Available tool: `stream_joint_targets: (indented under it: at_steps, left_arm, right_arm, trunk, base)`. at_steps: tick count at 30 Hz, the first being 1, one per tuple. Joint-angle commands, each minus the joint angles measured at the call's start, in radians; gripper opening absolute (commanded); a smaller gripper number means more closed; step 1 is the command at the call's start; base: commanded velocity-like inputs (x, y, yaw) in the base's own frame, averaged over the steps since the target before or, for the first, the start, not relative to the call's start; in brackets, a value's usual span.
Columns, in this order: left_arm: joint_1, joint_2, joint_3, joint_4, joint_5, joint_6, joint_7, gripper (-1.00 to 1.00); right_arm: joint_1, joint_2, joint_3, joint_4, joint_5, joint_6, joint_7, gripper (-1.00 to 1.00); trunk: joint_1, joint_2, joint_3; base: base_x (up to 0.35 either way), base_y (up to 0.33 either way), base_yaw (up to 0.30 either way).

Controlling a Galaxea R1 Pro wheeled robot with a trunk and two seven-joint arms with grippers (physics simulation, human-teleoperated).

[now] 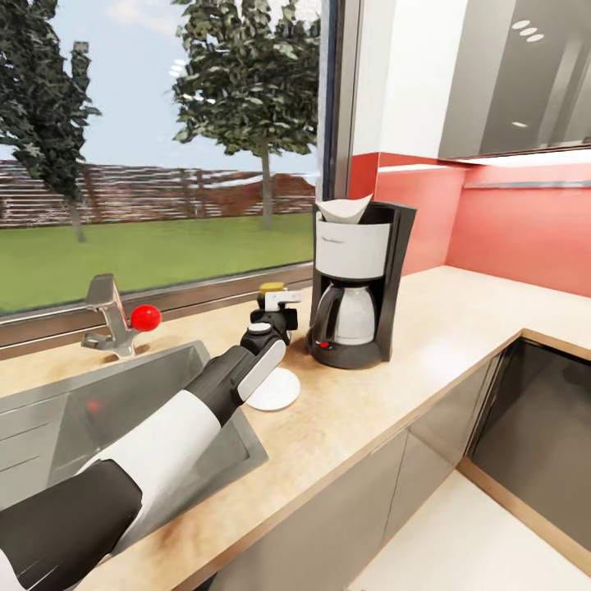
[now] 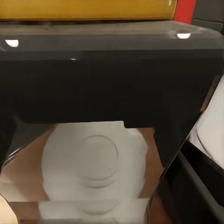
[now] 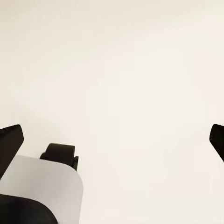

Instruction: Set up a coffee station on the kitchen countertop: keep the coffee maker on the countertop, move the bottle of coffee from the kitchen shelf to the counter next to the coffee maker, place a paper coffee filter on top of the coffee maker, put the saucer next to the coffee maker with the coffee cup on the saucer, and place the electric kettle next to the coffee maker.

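Reaching over the countertop (image 1: 427, 345), left gripper (image 1: 277, 305) hangs above the saucer (image 1: 273, 389), just left of the coffee maker (image 1: 359, 279) | jaws closed on the bottle | filter (image 1: 345, 208) sits atop the maker; yellow-lidded bottle (image 1: 272, 289) held in the gripper | right gripper (image 3: 112, 140) fingers spread wide, idle | cup apparently due next.

Coffee maker (image 1: 358, 283): small dark script line across top of white front panel, too blurred to read. No other lettering, numbers or signs legible.
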Motion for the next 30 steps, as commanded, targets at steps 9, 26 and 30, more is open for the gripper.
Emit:
stream_joint_targets:
  at_steps: [9, 26, 30]
  left_arm:
    - [-0.001, 0.001, -0.004, -0.001, 0.006, 0.002, 0.009, -1.00]
    - [-0.001, 0.001, -0.003, 0.000, 0.006, 0.002, 0.009, -1.00]
    - [-0.001, 0.001, -0.003, 0.000, 0.006, 0.002, 0.009, -1.00]
  right_arm:
    - [-0.001, 0.000, 0.000, 0.001, 0.004, -0.003, 0.001, 1.00]
    - [0.000, 0.000, 0.000, 0.001, 0.003, -0.003, 0.001, 1.00]
    - [-0.001, 0.000, 0.000, 0.000, 0.004, -0.003, 0.001, 1.00]
  trunk:
    - [0.000, -0.001, -0.014]
    - [0.000, -0.001, -0.037]
    - [0.000, -0.001, -0.042]
  base:
    - [0.000, 0.000, 0.000]
    - [0.000, 0.000, 0.000]
    - [0.000, 0.000, 0.000]
